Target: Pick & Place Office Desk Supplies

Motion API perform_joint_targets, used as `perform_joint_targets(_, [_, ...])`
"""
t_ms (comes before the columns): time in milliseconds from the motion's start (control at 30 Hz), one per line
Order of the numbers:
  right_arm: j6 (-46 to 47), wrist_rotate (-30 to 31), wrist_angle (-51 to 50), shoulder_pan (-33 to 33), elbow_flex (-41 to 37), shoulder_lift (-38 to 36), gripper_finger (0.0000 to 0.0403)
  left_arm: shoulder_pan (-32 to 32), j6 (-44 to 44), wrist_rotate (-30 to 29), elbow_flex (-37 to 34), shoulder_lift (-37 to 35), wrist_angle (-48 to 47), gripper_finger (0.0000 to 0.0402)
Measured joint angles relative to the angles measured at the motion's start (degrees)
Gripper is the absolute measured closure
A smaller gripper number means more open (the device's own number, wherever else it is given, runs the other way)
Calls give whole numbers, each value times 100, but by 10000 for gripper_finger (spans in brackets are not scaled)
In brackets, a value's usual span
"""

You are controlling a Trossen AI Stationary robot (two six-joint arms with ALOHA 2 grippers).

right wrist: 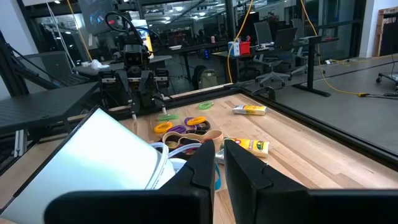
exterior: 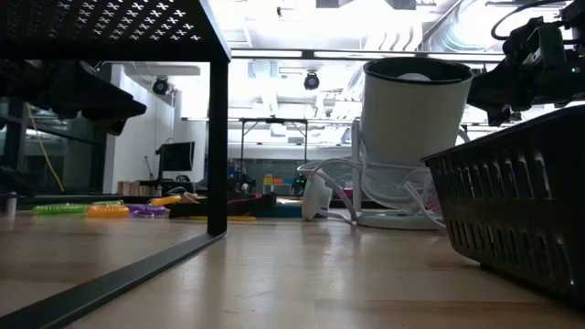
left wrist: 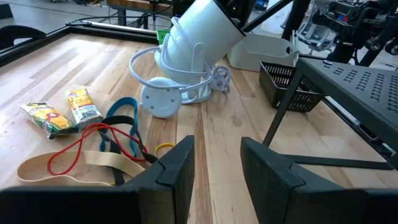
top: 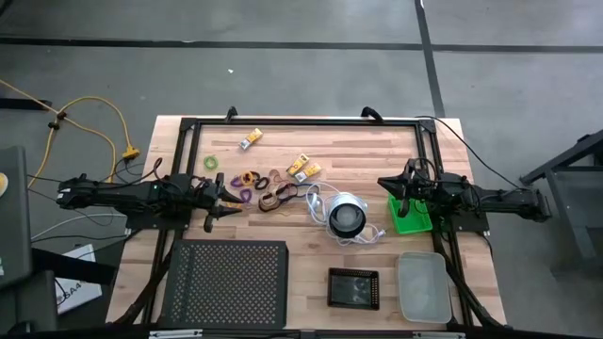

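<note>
The office desk supplies lie loose on the wooden table [top: 377, 141] between my arms. They are yellow-and-white packs [top: 251, 139] [top: 303, 169], a green loop [top: 213, 162], purple and orange loops [top: 247, 179], a brown band [top: 273, 198], and teal [left wrist: 121, 115] and red [left wrist: 93, 140] cords. My left gripper [top: 229, 193] [left wrist: 217, 165] stands open at the left, just short of the loops, with nothing between its fingers. My right gripper [top: 384, 184] [right wrist: 219, 165] is shut at the right, above the green tray [top: 412, 217], and holds nothing.
A round white-and-black object [top: 346, 217] with a white cord stands mid-table between the grippers. A black mesh stand [top: 226, 282], a small black tray [top: 353, 287] and a clear tray [top: 422, 285] line the near edge. A black frame [top: 301, 122] borders the table.
</note>
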Motion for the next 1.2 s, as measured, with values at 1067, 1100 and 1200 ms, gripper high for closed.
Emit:
perform_joint_targets(1067, [0,0,0,0,1,0,379,1,124,-346,0,1,215,277])
perform_joint_targets(1100, [0,0,0,0,0,0,379,1,122,-387,0,1,216,277])
perform_joint_targets(1200, [0,0,0,1,0,0,379,1,143,-546,0,3,212,277])
